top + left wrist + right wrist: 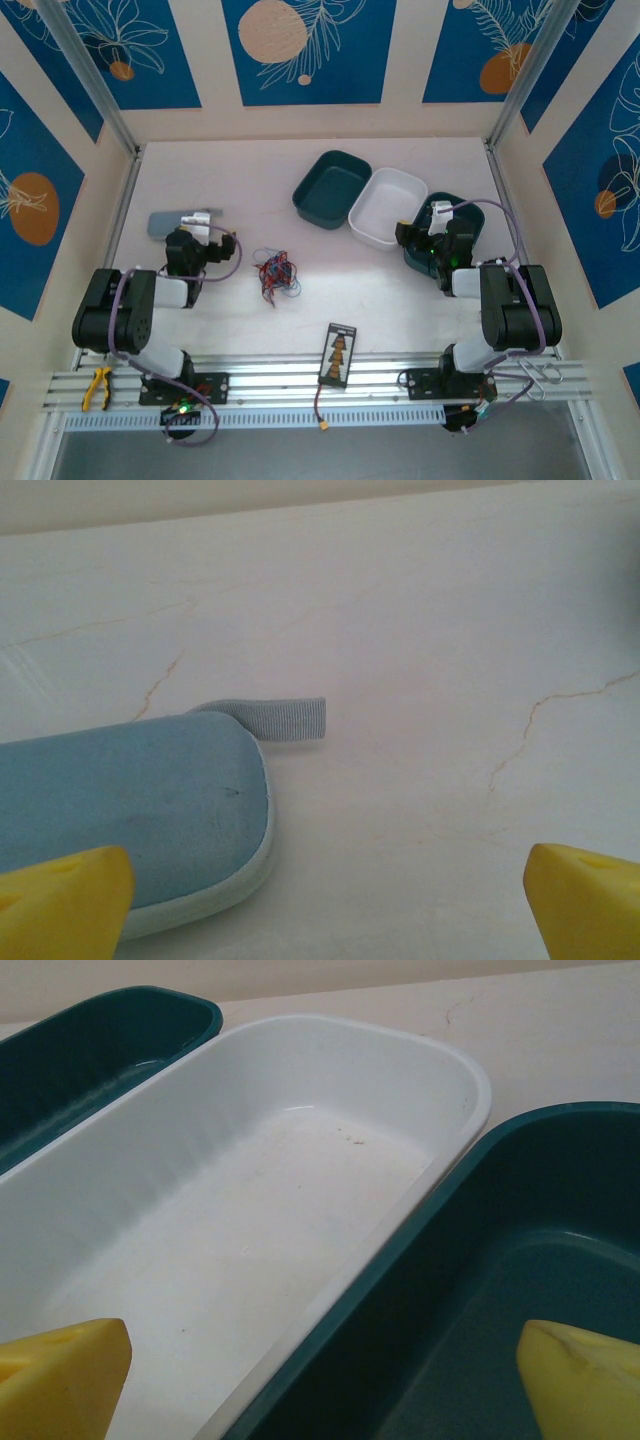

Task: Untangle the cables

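Gaping as wide as it goes, the left pincer (325, 910) has hold of nothing. One of its yellow fingertips (62, 905) shows in front of the rounded end of a blue-grey pouch (130, 800), the other over bare bench (430, 630). A short ribbed grey strap (285, 720) sticks out from the pouch and lies flat on the bench.

The right pincer (320, 1385) is just as wide apart and grips nothing. It hangs above the spot where a white tray (250, 1210) touches a dark green tray (545, 1260). A second green tray (90, 1050) sits against the white one's other side. All three trays look bare inside.

The cables (274, 272), a small knot of red, blue and black wire, lie on the bench between the two arms, touched by neither pincer. The pouch and left pincer are to the left of the cables and slightly farther back, near but apart. The trays and right pincer are to the right of the cables and farther back, well apart. Nearer than the cables, a small black card (339, 354) rests at the bench's front rail. Yellow-handled pliers (96, 388) lie far to the cables' near left.
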`<state>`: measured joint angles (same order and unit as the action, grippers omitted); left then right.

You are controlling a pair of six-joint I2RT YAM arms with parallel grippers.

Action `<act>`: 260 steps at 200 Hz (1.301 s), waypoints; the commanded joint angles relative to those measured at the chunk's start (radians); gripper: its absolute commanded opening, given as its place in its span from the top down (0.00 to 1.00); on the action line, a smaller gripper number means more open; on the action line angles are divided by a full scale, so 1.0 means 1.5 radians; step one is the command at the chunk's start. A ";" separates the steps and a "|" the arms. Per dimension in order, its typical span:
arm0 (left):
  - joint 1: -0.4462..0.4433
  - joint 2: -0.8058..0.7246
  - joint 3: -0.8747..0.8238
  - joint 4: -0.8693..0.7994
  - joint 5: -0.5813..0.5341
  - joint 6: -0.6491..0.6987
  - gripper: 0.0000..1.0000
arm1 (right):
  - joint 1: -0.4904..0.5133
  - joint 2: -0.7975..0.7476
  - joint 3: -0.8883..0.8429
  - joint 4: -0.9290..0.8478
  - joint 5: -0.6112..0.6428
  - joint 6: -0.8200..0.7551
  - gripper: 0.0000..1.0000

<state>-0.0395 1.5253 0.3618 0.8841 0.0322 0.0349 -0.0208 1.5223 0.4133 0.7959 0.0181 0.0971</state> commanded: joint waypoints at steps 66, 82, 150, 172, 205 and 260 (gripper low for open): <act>-0.030 -0.223 0.091 -0.260 -0.019 -0.110 0.00 | 0.001 0.001 0.004 0.004 -0.010 -0.002 0.01; -0.058 -0.243 0.104 -0.298 -0.039 -0.128 0.00 | 0.001 0.001 0.004 0.004 -0.011 -0.002 0.01; -0.228 -0.231 0.151 -0.444 -0.142 -0.153 0.00 | 0.001 0.001 0.004 0.004 -0.010 -0.002 0.01; -0.269 -0.200 0.154 -0.441 -0.156 -0.168 0.00 | 0.001 0.001 0.004 0.004 -0.010 -0.001 0.01; -0.296 -0.148 0.173 -0.443 -0.156 -0.175 0.00 | 0.001 0.001 0.004 0.003 -0.010 -0.002 0.01; -0.325 -0.100 0.203 -0.436 -0.140 -0.170 0.00 | 0.001 0.001 0.004 0.004 -0.010 -0.001 0.01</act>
<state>-0.5041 1.3502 0.6239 0.2306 -0.1757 -0.2123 -0.0208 1.5223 0.4133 0.7959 0.0181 0.0971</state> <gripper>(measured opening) 0.998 0.991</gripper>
